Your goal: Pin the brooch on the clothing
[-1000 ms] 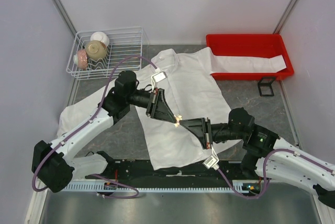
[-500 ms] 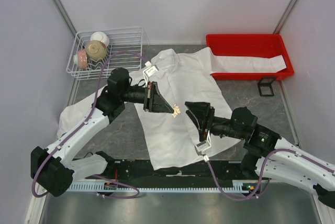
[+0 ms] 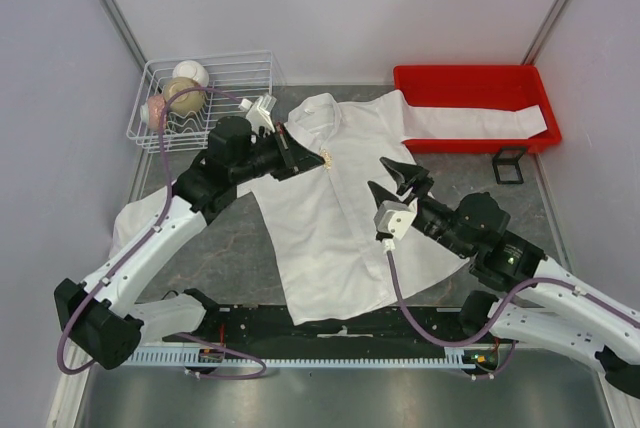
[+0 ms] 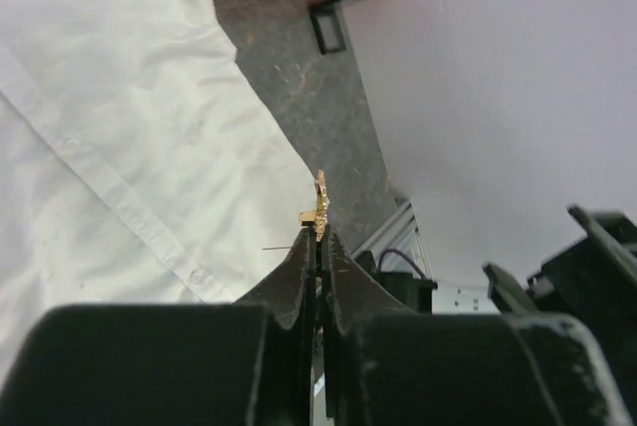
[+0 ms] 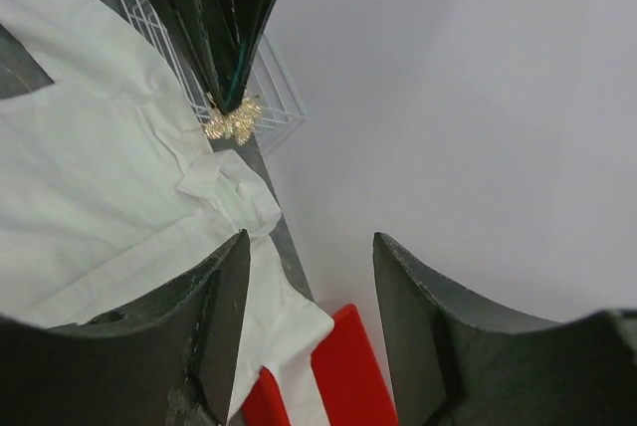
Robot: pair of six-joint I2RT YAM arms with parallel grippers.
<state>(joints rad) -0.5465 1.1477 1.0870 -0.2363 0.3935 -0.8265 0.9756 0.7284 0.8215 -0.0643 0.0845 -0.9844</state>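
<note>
1. The brooch [image 3: 326, 157] sits at the very tips of the left gripper [image 3: 312, 154], pinched edge-on between its closed jaws, with most of the gold ornament poking out past them (a thin pin shows to one side in the left wrist view)
2. It hangs over the clothing [image 3: 330, 233], near the collar and button placket; whether it touches the fabric I cannot tell
3. The left arm reaches forward and rightward from its base, its wrist beside the wire basket [image 3: 225, 68]
4. The right gripper [image 3: 380, 175] stands open and empty, apart from the brooch, its fingers pointing towards it; that arm is bent over the shirt's edge on the side of the red tray [image 3: 470, 72]
</note>
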